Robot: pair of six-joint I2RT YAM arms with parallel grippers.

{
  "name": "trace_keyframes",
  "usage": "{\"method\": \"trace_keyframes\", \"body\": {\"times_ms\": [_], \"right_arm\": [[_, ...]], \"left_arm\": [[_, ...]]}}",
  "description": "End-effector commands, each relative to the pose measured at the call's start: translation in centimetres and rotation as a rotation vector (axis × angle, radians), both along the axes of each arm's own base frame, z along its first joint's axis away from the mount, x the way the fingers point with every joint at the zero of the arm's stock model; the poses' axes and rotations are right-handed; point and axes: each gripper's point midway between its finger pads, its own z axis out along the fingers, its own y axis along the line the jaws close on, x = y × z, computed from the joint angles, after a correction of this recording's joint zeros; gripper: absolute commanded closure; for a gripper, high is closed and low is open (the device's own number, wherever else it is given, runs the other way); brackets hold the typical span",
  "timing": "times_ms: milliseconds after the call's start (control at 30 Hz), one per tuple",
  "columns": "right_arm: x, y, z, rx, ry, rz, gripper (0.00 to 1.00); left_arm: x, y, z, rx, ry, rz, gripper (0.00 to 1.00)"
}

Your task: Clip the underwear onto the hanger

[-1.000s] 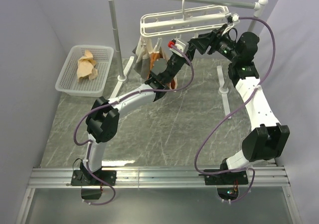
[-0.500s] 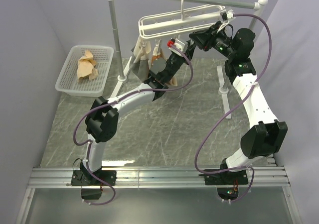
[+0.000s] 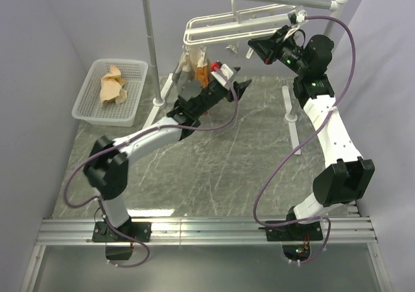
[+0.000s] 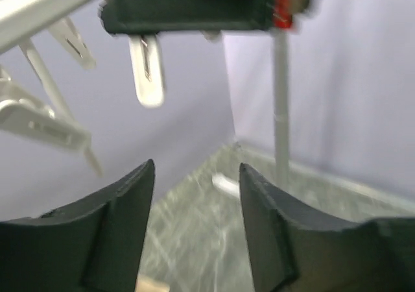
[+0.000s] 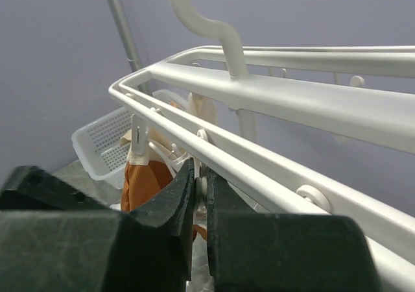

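The left gripper hung above the marbled surface, jaws spread and empty. Beyond it, the rust-orange underwear dangled, bunched, from a clip under the white hanger. The right gripper had its jaws pinching a hanger part.

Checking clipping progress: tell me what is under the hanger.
The underwear hangs from a clip under the hanger, beside a grey-and-beige garment. The right gripper covers its lower part.

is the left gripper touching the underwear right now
Apart. The left wrist view shows the left gripper open and empty; in the right wrist view the underwear hangs from the hanger.
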Motion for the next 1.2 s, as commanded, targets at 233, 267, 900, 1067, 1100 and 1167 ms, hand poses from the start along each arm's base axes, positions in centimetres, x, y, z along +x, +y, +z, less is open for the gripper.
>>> {"method": "trace_keyframes", "body": {"times_ms": [233, 267, 900, 1067, 1100, 1167], "right_arm": [[-0.2, 0.6, 2.0, 0.006, -0.047, 0.032, 1.0], [-0.2, 0.6, 2.0, 0.004, -0.047, 0.032, 1.0], [-1.1, 0.7, 1.6, 0.008, -0.036, 0.021, 1.0], [-1.6, 1.2, 1.6, 0.002, -0.036, 0.026, 1.0], [-1.7, 1.2, 1.6, 0.002, -0.035, 0.024, 1.0], [-1.9, 1.3, 1.6, -0.001, -0.035, 0.026, 1.0]], "left_arm": [[-9.6, 7.1, 0.6, 0.378, -0.094, -0.393, 0.09], [-9.0, 8.4, 1.2, 0.408, -0.125, -0.377, 0.07], [-7.4, 6.8, -7.1, 1.002, -0.233, -0.517, 0.03], [-5.7, 5.1, -9.1, 1.134, -0.225, -0.496, 0.02], [-5.1, 5.2, -9.4, 1.162, -0.217, -0.47, 0.01], [-4.4, 5.0, -9.8, 1.195, -0.213, -0.459, 0.01]]}}
